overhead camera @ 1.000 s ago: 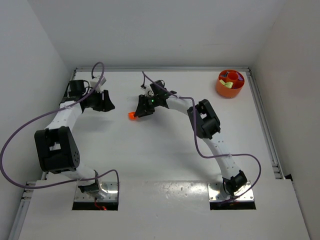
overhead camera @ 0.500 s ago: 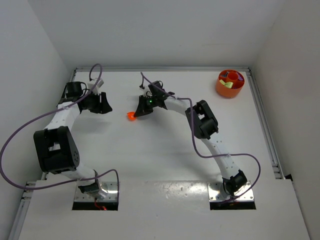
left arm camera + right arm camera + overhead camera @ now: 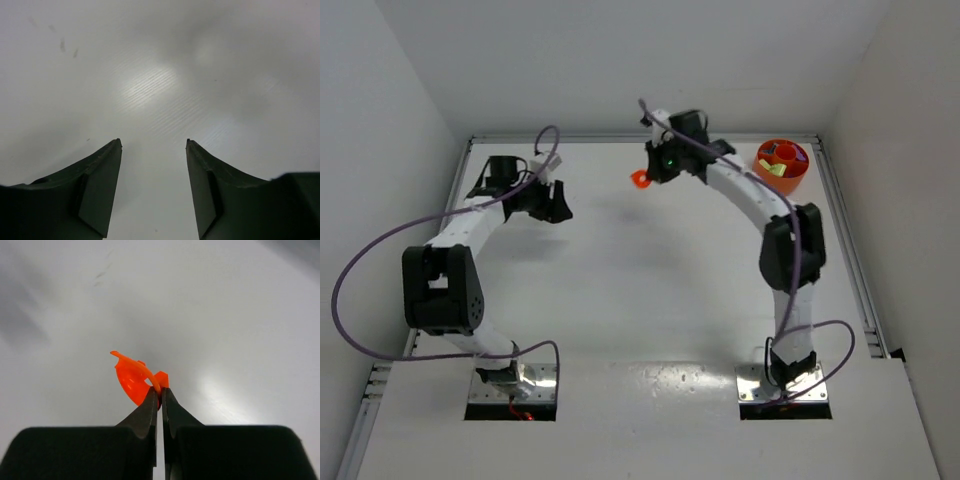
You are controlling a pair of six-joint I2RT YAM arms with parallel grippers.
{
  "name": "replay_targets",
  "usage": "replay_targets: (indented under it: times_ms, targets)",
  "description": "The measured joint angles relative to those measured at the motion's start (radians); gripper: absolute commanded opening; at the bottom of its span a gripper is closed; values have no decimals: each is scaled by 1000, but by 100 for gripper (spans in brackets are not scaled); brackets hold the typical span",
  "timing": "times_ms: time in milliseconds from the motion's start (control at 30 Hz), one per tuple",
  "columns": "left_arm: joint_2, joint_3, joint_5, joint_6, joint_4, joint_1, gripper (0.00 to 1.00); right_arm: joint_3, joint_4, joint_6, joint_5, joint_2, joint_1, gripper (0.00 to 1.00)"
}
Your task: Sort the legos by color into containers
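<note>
To me the bench (image 3: 150,90) looks white and matt, with fine ribbed lines and a soft shine. The fingers (image 3: 100,175) of the left tool (image 3: 154,142) look like dark, matt plastic. The orange-red piece (image 3: 131,380) in the right tool (image 3: 160,392) is thin, glossy plastic, and so is the bowl (image 3: 765,181).

bowl (image 3: 770,183) orange; bits inside yellow-green, blue, maybe purple. held piece (image 3: 131,381) bright orange-red. left gripper (image 3: 154,142) dark green-black. arms (image 3: 740,193) white and black. table (image 3: 640,300) plain white.

Top camera looks down; wrist cameras close above table (image 3: 150,75).
</note>
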Motion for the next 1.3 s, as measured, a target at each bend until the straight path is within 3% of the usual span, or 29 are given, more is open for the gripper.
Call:
replay_targets:
  times_ms: [133,267,467,733,1033,1300]
  targets:
    - [121,132,-55,-18,-19,-140,64,-38,21,-236,244,-243,-92,0]
    - [195,217,-98,-27,-29,-209,69,-98,35,-351,383,-309,-158,0]
    - [204,249,-162,-33,-17,-272,70,-88,-5,-431,499,-200,-339,0]
    - [204,254,-215,-33,-6,-322,71,116,-79,-439,576,-5,-534,0]
    - [204,254,-243,-34,12,-327,71,307,-92,-446,608,103,-575,0]
    - [211,254,-248,-33,16,-327,71,317,-107,-445,618,134,-579,0]
